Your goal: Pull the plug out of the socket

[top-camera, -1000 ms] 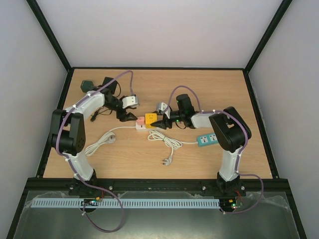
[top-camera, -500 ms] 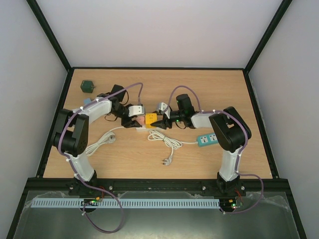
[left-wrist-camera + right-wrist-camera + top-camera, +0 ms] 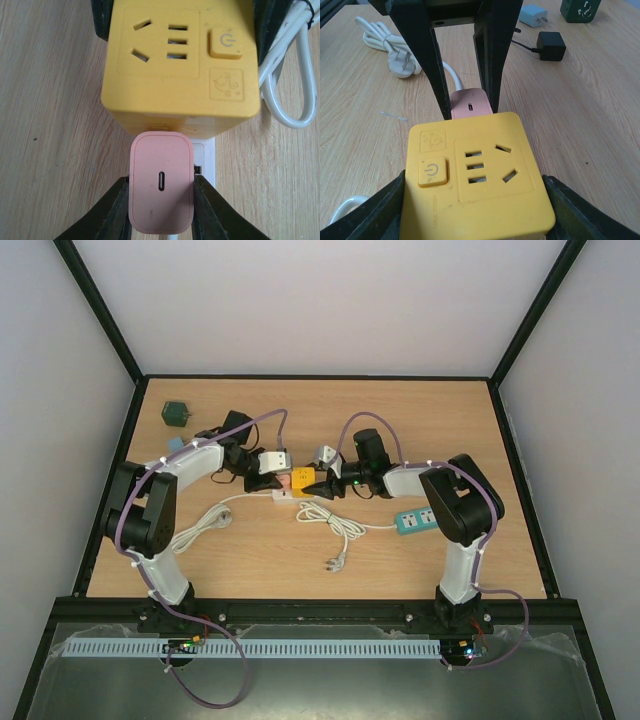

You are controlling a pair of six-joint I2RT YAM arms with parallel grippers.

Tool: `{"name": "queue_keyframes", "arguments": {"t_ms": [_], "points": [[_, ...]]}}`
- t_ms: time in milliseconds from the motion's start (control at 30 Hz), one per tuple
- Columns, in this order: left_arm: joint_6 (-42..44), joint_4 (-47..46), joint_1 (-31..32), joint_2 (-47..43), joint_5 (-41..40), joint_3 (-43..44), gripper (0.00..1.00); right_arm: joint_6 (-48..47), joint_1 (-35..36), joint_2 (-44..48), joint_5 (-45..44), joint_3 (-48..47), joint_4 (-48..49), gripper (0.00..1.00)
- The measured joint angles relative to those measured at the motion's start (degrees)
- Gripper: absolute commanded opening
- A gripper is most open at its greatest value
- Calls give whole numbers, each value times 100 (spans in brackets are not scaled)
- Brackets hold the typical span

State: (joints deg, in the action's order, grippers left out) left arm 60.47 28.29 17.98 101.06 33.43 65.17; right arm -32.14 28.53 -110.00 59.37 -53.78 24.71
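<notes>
Jaws of my left gripper (image 3: 161, 179) sat clamped against both long sides of the pink plug (image 3: 161, 192), with no gap showing on either side, so I had the plug gripped. That plug stood near the middle of the wooden table (image 3: 450, 430), its USB port facing up, on top of the white power strip (image 3: 205, 159). Its 12 o'clock edge in my left wrist view touched the side of the yellow cube socket (image 3: 475, 170). Whether its prongs were fully seated I could not tell, since the plug's own body hid them. My right gripper (image 3: 473, 176) was closed on the yellow cube socket, one jaw against each opposite side wall, with the face bearing the power button turned upward. Seen from overhead, the plug lay just at 9 o'clock of the cube, and my two grippers faced each other there from 9 and 3 o'clock. A bundled white cord (image 3: 338, 528) lay near at 5 o'clock of the cube, and a teal power strip (image 3: 415, 521) lay farther out at 4 o'clock. A white wall plug (image 3: 218, 519) rested at 8 o'clock. A dark green cube adapter (image 3: 176, 413) sat well apart at 10 o'clock, with a black adapter (image 3: 551, 46) nearer the plug.
</notes>
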Motion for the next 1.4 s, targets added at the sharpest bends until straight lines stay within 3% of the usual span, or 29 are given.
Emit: {"name": "queue_keyframes", "arguments": {"t_ms": [300,900,1400], "points": [[-70,85,-98,-11,267,63,17,-7,9,0,-2,0,0,22],[-20,367,-398,-542,553,164,16,-7,9,-2,-13,2,2,22],[-516,234,-2247,-1067,229,273,17,-7,11,-2,-13,0,2,22]]}}
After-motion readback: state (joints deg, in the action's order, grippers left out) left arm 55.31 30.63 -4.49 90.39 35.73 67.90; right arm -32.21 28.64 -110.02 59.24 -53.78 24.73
